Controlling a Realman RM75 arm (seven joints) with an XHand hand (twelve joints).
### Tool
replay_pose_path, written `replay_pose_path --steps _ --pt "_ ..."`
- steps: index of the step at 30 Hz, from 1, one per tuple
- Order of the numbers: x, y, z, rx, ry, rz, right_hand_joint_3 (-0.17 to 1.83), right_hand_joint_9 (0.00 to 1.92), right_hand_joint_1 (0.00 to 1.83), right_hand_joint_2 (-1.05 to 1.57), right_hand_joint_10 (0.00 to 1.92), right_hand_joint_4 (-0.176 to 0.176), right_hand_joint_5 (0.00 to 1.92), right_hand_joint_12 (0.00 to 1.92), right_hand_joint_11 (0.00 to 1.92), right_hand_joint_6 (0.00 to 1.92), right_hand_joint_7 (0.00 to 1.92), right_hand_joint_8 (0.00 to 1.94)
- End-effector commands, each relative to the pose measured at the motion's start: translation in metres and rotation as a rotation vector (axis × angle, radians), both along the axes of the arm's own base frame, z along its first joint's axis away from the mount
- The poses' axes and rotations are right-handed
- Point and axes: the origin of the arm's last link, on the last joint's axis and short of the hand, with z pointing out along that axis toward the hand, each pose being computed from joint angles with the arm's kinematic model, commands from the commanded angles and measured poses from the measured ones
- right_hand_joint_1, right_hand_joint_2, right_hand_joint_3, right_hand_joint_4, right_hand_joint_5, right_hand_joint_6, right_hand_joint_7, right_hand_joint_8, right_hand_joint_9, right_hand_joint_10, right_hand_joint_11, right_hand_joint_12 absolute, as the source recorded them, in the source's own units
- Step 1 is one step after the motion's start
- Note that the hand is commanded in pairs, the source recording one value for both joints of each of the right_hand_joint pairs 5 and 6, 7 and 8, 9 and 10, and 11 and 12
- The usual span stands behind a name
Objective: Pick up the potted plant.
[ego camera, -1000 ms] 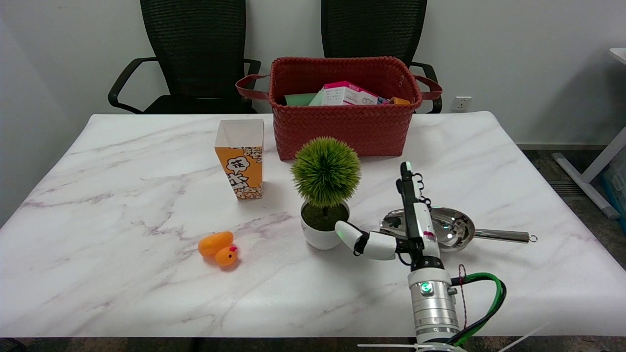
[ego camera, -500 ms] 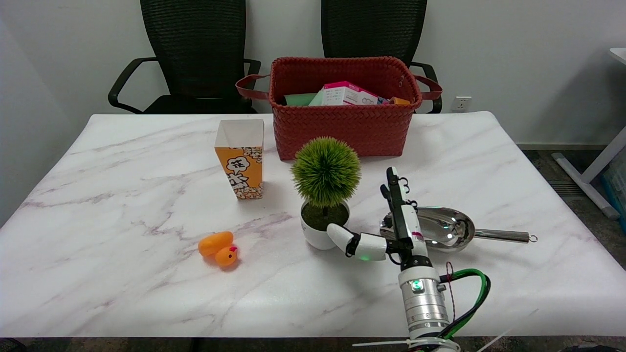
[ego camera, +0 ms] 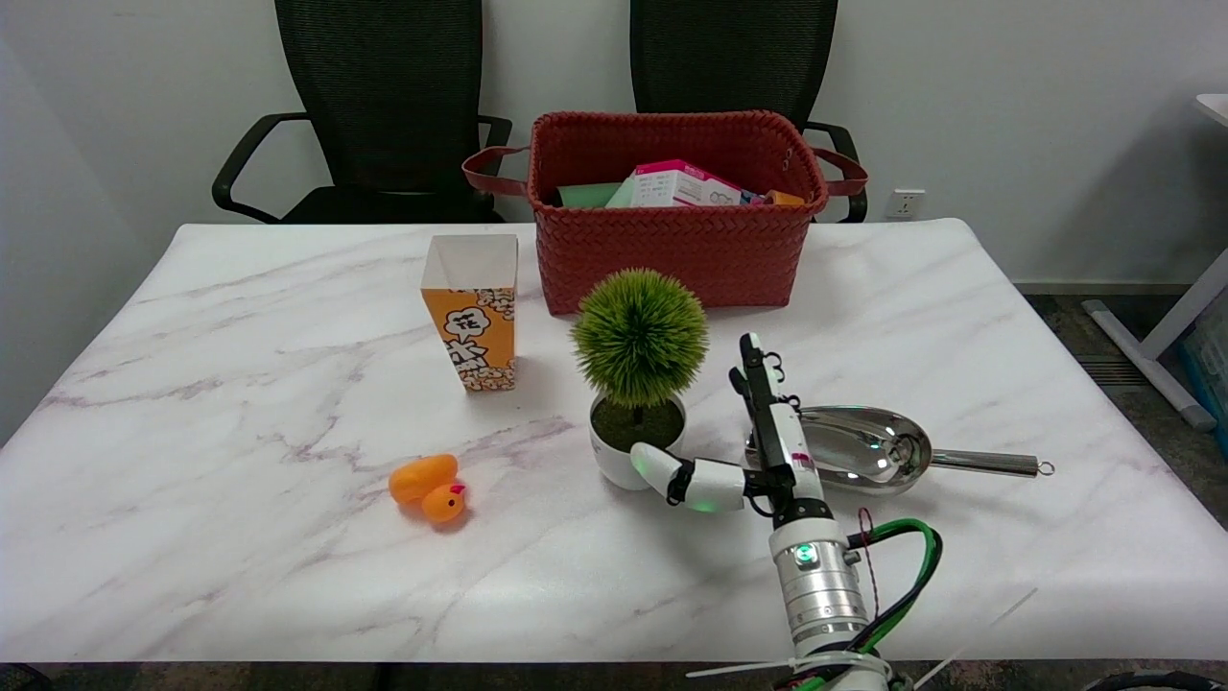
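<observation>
I have brought the right hand (ego camera: 743, 451) leftward over the last second, and that is the main change: a second ago its thumb tip sat a little apart from the plant (ego camera: 637, 376), and now the thumb (ego camera: 662, 468) lies against the near right side of the white pot. The other fingers (ego camera: 756, 384) point forward to the right of the plant, apart from it, so the hand is spread with nothing held. I judge this as the end of the approach; the plant sits between thumb and fingers, ready for me to close on the pot. The wrist and forearm have swung left with the hand, and the cable loop behind the wrist has followed.

The plant has not moved in either earlier picture: it stands upright on the table (ego camera: 240, 384), its green ball untouched. Left of the plant and nearer me lies the duck (ego camera: 428, 488), unchanged. Right of the plant, behind my hand, rests the scoop (ego camera: 863, 449); the hand now covers more of its left rim than before. Left of the plant and a bit farther stands the popcorn box (ego camera: 471, 311). Beyond the plant sits the basket (ego camera: 673, 213), with two chairs (ego camera: 384, 106) behind it.
</observation>
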Motion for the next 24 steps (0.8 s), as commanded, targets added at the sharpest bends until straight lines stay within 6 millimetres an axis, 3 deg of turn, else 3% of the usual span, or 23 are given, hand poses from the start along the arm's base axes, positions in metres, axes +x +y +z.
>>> replay_pose_path --steps 1,24 --pt "-0.008 -0.010 -0.005 0.047 -0.014 -0.037 0.65 0.12 1.10 0.25 0.12 0.000 0.00 0.00 0.00 0.00 0.03 0.03" --pt "-0.018 -0.013 -0.015 0.094 -0.031 -0.085 0.68 0.11 1.09 0.29 0.11 0.000 0.00 0.00 0.00 0.00 0.05 0.05"
